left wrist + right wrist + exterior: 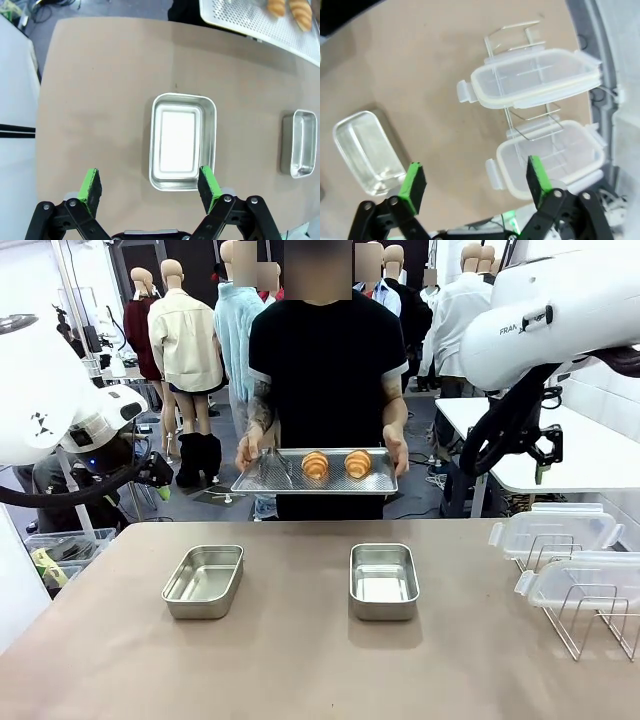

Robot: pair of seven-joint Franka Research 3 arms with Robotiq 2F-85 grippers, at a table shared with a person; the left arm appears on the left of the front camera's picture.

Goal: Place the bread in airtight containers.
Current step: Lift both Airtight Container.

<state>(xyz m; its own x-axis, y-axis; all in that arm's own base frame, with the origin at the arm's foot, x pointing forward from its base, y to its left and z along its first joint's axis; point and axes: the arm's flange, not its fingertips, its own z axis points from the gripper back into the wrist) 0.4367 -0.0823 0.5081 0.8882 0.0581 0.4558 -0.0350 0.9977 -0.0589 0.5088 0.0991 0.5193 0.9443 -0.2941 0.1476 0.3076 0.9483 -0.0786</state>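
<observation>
The left gripper [149, 181] hung above the counter [100, 90] with its green-padded fingers spread wide and nothing between them. Just beyond its fingertips lay one steel container [183, 142], lidless and empty. A second container [299, 144], also open and empty, sat well apart from it toward the edge of that wrist view.

The right gripper [475, 170] was likewise spread wide and empty. It hovered over two clear lids [535, 80] resting on a wire rack [520, 42] near the counter's right side, with a steel container off to one side.

From the front, the two containers stood side by side near the middle of the counter, apart from each other and from the rack.

Beyond the far edge, a person held a perforated metal tray [268, 476] level, one hand [247, 453] at one end and the other hand [397, 452] at the opposite end. The two rolls [315, 465] lay side by side near the tray's middle, close but not touching, still outside the containers.
</observation>
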